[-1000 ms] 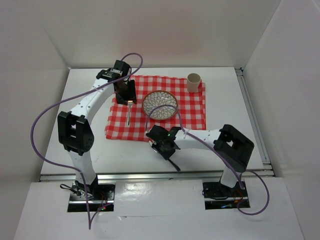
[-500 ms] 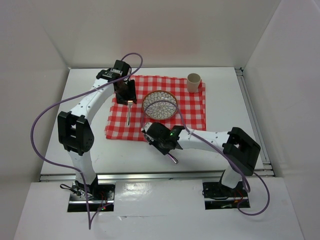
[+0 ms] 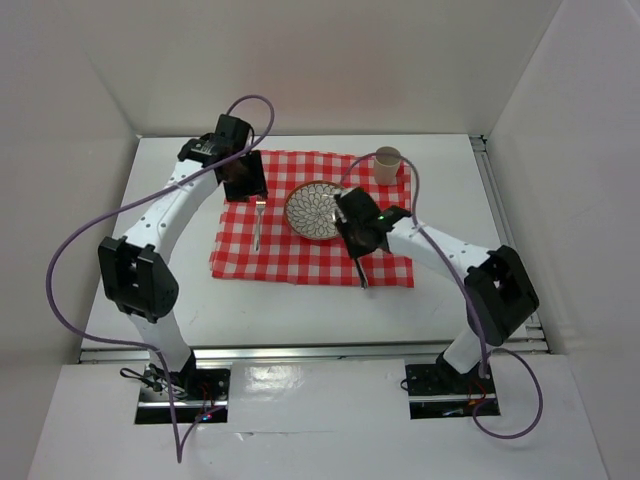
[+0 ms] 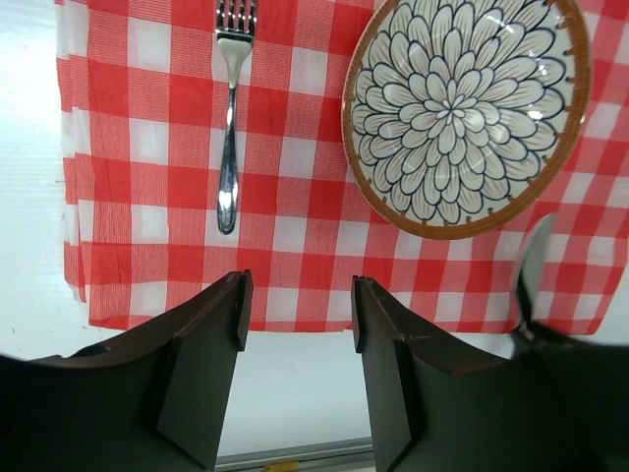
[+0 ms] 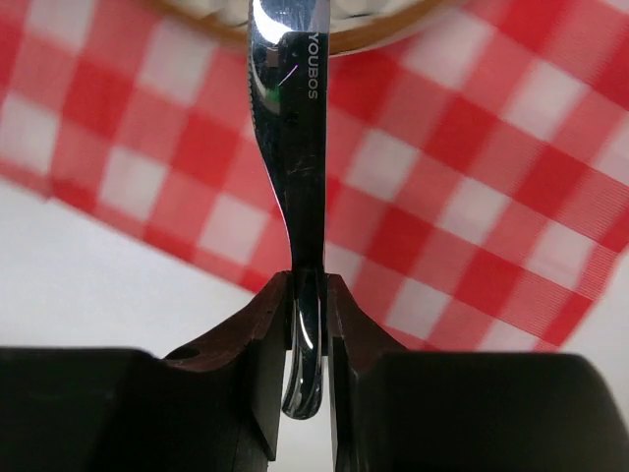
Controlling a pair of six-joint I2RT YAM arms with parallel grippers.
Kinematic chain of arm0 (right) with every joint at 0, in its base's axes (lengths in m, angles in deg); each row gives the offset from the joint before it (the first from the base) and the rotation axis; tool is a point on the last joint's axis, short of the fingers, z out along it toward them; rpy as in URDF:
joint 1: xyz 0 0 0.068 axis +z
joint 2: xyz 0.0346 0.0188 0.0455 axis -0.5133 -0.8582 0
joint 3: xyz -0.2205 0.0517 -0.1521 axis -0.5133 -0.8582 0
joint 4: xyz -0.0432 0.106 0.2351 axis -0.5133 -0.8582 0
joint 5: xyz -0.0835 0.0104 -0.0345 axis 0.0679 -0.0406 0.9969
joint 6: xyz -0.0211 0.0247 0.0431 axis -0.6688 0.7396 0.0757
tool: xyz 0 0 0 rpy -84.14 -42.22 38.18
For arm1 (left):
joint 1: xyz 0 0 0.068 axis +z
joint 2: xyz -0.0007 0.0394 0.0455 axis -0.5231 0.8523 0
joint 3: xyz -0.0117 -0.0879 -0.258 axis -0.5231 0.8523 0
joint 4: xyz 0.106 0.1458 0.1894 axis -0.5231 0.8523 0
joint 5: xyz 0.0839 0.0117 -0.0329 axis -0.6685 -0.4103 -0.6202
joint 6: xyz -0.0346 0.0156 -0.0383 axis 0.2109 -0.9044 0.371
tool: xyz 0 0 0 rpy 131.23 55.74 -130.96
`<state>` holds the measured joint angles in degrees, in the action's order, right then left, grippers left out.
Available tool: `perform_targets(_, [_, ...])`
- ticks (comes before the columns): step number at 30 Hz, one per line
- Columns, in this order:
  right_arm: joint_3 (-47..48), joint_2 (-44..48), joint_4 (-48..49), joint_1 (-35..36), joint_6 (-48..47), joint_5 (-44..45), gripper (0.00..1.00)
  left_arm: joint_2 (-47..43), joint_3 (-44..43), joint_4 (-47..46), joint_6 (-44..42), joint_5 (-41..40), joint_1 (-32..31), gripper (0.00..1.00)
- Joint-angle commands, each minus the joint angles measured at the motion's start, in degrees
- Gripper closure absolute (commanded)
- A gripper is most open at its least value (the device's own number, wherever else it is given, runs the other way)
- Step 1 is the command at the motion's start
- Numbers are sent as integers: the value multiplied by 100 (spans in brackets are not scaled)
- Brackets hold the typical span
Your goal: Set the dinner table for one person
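**While the right gripper [image 5: 308, 287] pinches a knife [image 5: 295, 147], the table [image 3: 300, 305] lies straight below**

Plain, white and matte, the table runs long from left to right, with a checked cloth [image 4: 295, 216] at its middle. The knife is clamped at the handle and hangs roughly near-to-far beside the plate [image 4: 462, 108], so the right arm is the nearer one. The left gripper [image 4: 300, 295] hovers spread and empty beyond the fork [image 4: 228, 128].

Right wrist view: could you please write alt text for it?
The right pincer clamps a shiny steel table knife by its handle, blade pointing over a red-and-white checked cloth toward a brown-rimmed plate. The white tabletop shows lower left.
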<state>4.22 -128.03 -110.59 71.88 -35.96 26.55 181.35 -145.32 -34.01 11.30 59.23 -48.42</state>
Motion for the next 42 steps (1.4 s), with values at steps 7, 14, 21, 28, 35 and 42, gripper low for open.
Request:
perform_targets(7, [122,410,116,-1831,661,-934,100,-691,305,-281,218,-150,220,39])
perform_targets(14, [719,-521,230,-2350,776,-1189,100,-691,305,-281,218,-97,273,39])
perform_targets(21, [1019,-1190,458,-2517,776,-1189,100,-753,594,-334,165,17,273,39])
perform_targets(28, [1265,-1595,529,-2579,714,-969,95,-753,648,-334,165,17,273,39])
perform_targets(35, [1633,-1683,266,-2579,767,-723,38,-805,701,-334,165,70,273,39])
perform_targets(42, [1871,-684,-331,-2579,767,-39,9,-1138,498,-211,165,70,273,39])
